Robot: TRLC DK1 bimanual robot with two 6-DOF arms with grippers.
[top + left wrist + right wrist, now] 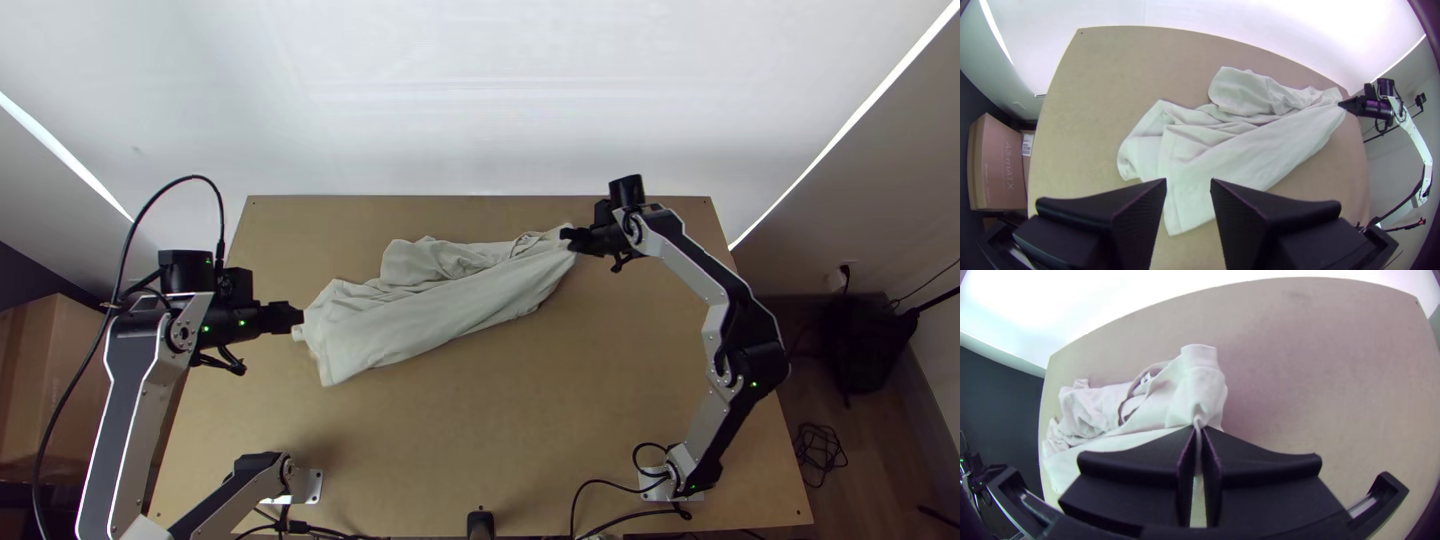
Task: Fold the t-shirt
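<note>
One off-white cloth T-shirt (440,310), pinched at one end

Item, the shirt: we found it lying aslant across the far half of the light wooden table (450,430), drawn out long, smoother along its near side and bunched in loose folds along its far side.
Item, the black, wide-fingered right gripper (568,238): its jaws were pressed together on a gathered fold at the shirt's right-hand end, near the round collar (1130,401), with a hemmed edge of cloth showing just beyond the tips.
Item, the matching left gripper (297,318): its jaws stood spread apart at the shirt's other end; whether they touched the cloth we could not tell.
Containers: we counted one large brown cardboard box (997,150), left of the table, its contents hidden from us. Behind it was a second piece of brown cardboard (1026,167). On the floor at right was a black, bag-like bundle (862,340), contents unknown.
Labels and writing: we noted lettering on the large box's side, a white printed label (1027,144) on the cardboard behind it, and a small white tag (1146,378) inside the collar.
</note>
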